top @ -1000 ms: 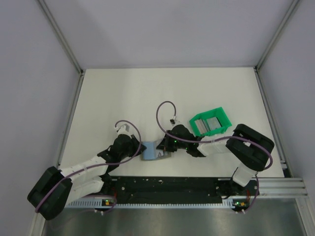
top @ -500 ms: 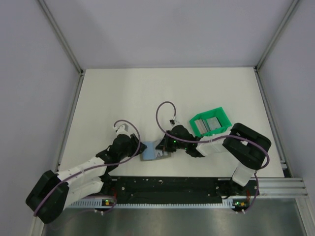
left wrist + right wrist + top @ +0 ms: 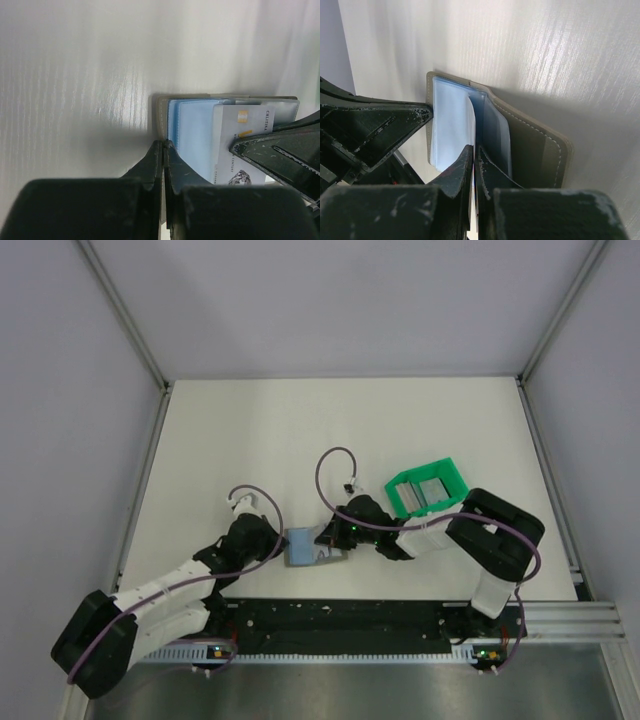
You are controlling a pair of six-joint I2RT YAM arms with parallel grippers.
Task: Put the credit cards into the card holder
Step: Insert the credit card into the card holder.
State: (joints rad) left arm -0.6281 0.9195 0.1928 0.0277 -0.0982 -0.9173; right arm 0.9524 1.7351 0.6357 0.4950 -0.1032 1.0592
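Your right gripper (image 3: 474, 150) is clamping one credit card (image 3: 247, 137) between closed jaws. The card's leading edge is entering the open card holder (image 3: 535, 145), among the light blue sleeves (image 3: 450, 130). The holder is lying spread open on the table (image 3: 250, 440), between the two grippers, on the side nearest the arm bases. Your left gripper (image 3: 162, 147) is sitting at the holder's opposite edge with its jaws together. These views do not show whether the jaws are pinching a leaf or only bracing the edge.

Risks you are facing:
- The card appears to be sliding between two sleeves, not clearly into a pocket. Pushing on is likely to fold a sleeve or leave the card loose.
- If the left jaws are holding nothing, the push is likely to slide the whole holder towards the left arm.
- Both sets of fingertips are working close together over the holder, so further travel risks contact.
- Releasing while the card is sitting shallow is likely to let it slip out.

The remaining credit cards (image 3: 432, 488) are waiting in the green frame (image 3: 398, 495), well apart to the right.
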